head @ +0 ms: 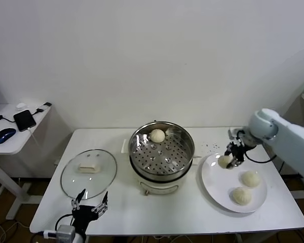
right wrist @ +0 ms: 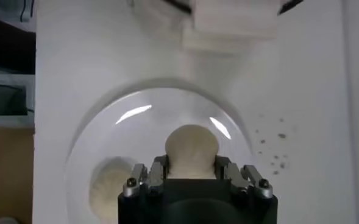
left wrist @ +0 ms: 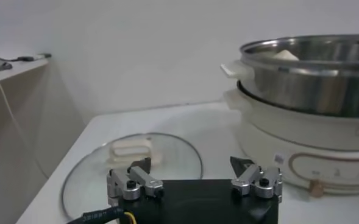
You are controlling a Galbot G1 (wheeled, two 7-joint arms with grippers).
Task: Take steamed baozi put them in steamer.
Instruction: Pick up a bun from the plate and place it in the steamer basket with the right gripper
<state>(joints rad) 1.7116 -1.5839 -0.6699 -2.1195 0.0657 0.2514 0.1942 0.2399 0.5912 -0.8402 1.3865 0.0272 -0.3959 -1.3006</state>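
The steel steamer (head: 162, 152) stands mid-table on its white base, with one cream baozi (head: 157, 135) on the perforated tray. My right gripper (head: 230, 159) is up above the white plate (head: 213, 185), shut on a baozi (right wrist: 191, 149) that is squeezed between its fingers. Two more baozi (head: 250, 178) (head: 241, 195) rest on the plate; one of them (right wrist: 106, 185) shows beside the gripper in the right wrist view. My left gripper (head: 89, 203) waits open near the table's front edge, nothing between its fingers (left wrist: 139, 176).
A round glass lid (head: 88, 173) with a white handle lies flat on the table, left of the steamer (left wrist: 307, 79). A side desk at far left carries a phone (head: 24, 120) and a mouse (head: 4, 135). Dark specks (head: 210, 147) dot the table behind the plate.
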